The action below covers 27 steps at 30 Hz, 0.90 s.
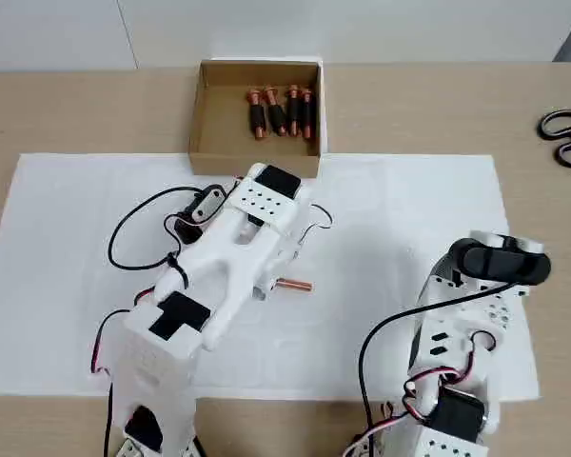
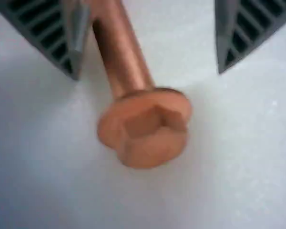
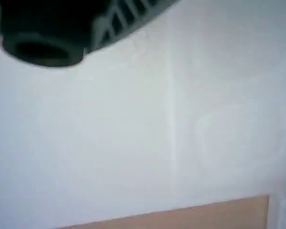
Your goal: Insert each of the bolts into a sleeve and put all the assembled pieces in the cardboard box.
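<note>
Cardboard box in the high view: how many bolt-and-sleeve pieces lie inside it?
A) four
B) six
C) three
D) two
A: four copper bolts, each in one of the black sleeves, lie side by side on the floor of the cardboard box.

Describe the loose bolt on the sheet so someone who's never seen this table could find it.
On the white sheet next to the cardboard box, look under the left arm's hand. The bolt lies flat there between its open fingers. Unlike the four pieces in the box, it is bare copper, with no black sleeve.
</note>
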{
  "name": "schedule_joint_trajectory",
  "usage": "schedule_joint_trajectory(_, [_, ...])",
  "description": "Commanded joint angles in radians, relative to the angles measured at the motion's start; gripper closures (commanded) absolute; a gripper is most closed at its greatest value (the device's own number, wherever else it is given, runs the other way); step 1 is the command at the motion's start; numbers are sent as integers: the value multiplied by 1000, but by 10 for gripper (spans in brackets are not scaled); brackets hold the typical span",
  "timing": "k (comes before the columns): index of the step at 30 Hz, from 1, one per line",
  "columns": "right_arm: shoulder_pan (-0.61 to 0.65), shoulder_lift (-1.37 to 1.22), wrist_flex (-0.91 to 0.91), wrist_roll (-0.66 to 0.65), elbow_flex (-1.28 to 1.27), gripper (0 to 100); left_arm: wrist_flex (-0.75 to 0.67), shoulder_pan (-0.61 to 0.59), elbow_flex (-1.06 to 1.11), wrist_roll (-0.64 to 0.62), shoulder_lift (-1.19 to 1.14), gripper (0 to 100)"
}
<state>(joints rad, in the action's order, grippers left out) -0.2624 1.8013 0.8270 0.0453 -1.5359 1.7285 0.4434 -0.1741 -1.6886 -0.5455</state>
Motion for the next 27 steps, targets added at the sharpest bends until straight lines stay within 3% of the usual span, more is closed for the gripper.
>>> schedule_joint_trajectory(1, [-7, 13, -24, -2, 5, 994, 20, -9, 15, -9, -84, 840])
schedule_joint_trajectory(13, [-7, 13, -24, -2, 12, 994, 21, -11, -48, -52, -167, 838])
schedule_joint_trajectory(16, [-7, 13, -24, -2, 12, 994, 23, -12, -44, 46, -170, 838])
schedule_joint_trajectory(20, [-7, 13, -24, -2, 12, 994, 23, -8, -45, 296, -164, 840])
schedule_joint_trajectory(24, [-7, 13, -24, -2, 12, 994, 23, -14, -41, 339, -164, 843])
schedule_joint_trajectory(27, [-7, 13, -24, -2, 12, 994, 23, -14, -36, 339, -164, 904])
